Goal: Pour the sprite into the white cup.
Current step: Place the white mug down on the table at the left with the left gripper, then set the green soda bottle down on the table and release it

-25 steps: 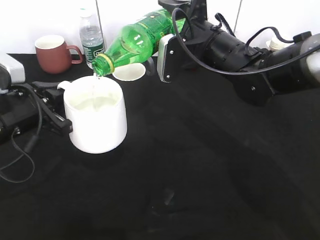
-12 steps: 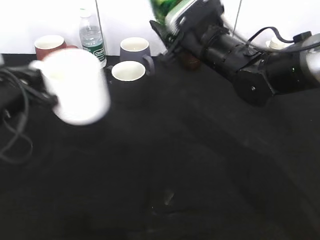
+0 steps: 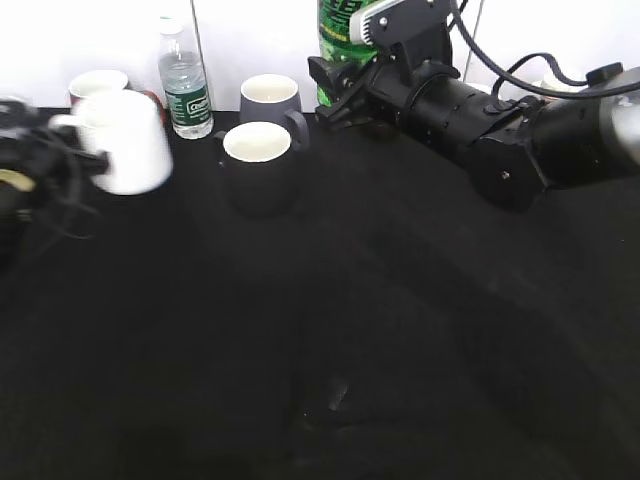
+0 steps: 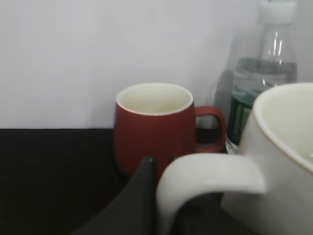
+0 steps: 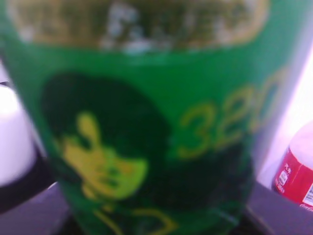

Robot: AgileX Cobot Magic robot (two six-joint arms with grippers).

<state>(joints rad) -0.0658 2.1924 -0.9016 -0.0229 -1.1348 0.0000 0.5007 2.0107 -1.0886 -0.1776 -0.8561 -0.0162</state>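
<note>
Right fingers (image 3: 335, 95) clamp sprite (image 3: 340, 25) upright at table (image 3: 400, 330) back. Left fingers (image 4: 151, 196) hold white cup (image 3: 125, 140) by handle, near red mug (image 4: 151, 127), water bottle (image 3: 184, 80).

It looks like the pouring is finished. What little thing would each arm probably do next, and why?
Probably set things down and let go. The sprite stands upright again at the back, held by the right gripper, no longer over any cup. The white cup sits far left by the red mug, its handle on the left gripper. So lowering, then opening, seems the likely next step.
</note>
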